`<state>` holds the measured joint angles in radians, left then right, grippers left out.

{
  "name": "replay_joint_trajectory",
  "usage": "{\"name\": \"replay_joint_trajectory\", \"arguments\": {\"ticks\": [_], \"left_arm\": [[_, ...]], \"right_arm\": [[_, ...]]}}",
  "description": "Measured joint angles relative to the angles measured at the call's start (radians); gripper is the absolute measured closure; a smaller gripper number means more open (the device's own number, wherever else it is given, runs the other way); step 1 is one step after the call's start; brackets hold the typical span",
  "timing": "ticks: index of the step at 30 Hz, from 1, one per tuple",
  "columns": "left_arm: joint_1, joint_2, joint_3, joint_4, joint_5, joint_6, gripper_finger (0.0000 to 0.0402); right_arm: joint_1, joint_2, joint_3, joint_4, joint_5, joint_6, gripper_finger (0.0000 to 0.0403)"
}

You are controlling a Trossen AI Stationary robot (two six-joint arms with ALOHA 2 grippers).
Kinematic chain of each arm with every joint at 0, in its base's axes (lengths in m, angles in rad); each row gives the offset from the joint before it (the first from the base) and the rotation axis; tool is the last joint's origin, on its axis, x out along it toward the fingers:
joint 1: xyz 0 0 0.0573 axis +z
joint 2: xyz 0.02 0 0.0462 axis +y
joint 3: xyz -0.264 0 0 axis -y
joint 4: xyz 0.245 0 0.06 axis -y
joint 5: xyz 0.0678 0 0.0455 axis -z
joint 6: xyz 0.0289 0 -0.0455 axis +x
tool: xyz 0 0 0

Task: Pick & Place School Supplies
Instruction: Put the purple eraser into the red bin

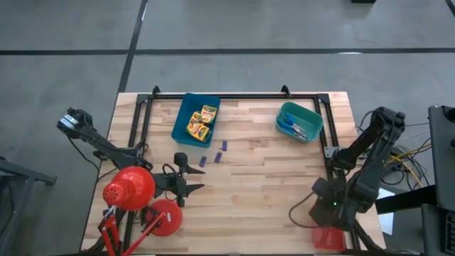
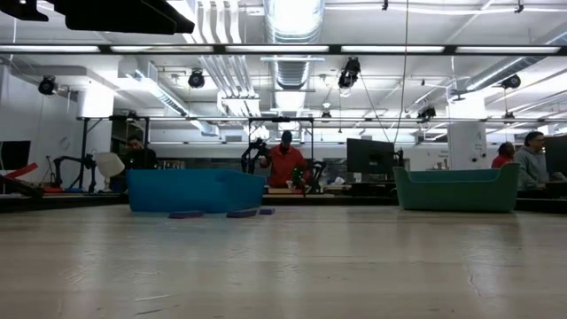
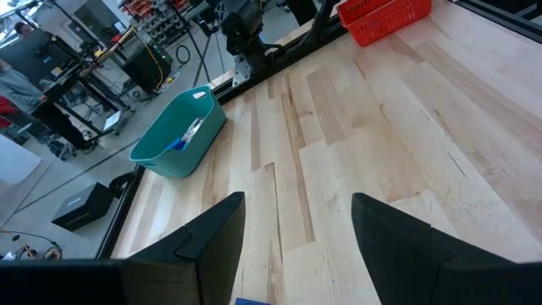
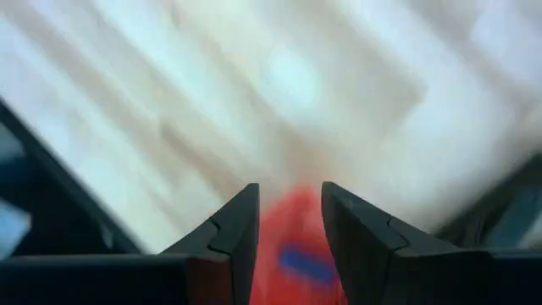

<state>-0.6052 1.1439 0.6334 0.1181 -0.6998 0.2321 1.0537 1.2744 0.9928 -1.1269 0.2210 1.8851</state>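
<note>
Several yellow crayon boxes lie in the blue tray at the far left. Blue-handled scissors lie in the teal tray at the far right. Three purple sticks lie flat on the wood near the blue tray, also seen in the low view. My left gripper hovers open over the table, at the left, holding nothing. My right gripper is open, pointing down above the red tray, where a small bluish-purple thing lies, blurred.
A red desk lamp stands at the near left, beside my left arm. The red tray sits at the near right edge under my right arm. A black frame borders the table's far side. Bare wood lies in the middle.
</note>
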Motion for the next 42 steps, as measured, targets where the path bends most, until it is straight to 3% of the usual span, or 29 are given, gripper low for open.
{"name": "replay_joint_trajectory", "arguments": {"ticks": [4,11,15,18,25,30,33,42], "left_arm": [[0.000,0.000,0.000,0.000,0.000,0.000,0.0179],[0.000,0.000,0.000,0.000,0.000,0.000,0.0179],[0.000,0.000,0.000,0.000,0.000,0.000,0.0179],[0.000,0.000,0.000,0.000,0.000,0.000,0.0179],[0.000,0.000,0.000,0.000,0.000,0.000,0.0179],[0.000,0.000,0.000,0.000,0.000,0.000,0.0179],[0.000,0.000,0.000,0.000,0.000,0.000,0.0179],[0.000,0.000,0.000,0.000,0.000,0.000,0.0179]], "right_arm": [[0.000,-0.007,0.000,-0.043,0.256,-0.037,0.0276],[-0.060,0.060,0.000,-0.045,0.633,-0.257,0.0275],[-0.138,0.111,0.000,-0.042,0.785,-0.194,0.0277],[-0.214,0.154,0.000,-0.007,0.824,-0.185,0.0279],[-0.349,0.265,0.000,0.335,0.931,-0.663,0.0280],[-0.425,0.299,0.000,0.550,0.929,-0.872,0.0280],[-0.443,0.305,0.000,0.630,0.927,-0.936,0.0280],[-0.439,0.305,0.000,0.637,0.931,-0.981,0.0280]]}}
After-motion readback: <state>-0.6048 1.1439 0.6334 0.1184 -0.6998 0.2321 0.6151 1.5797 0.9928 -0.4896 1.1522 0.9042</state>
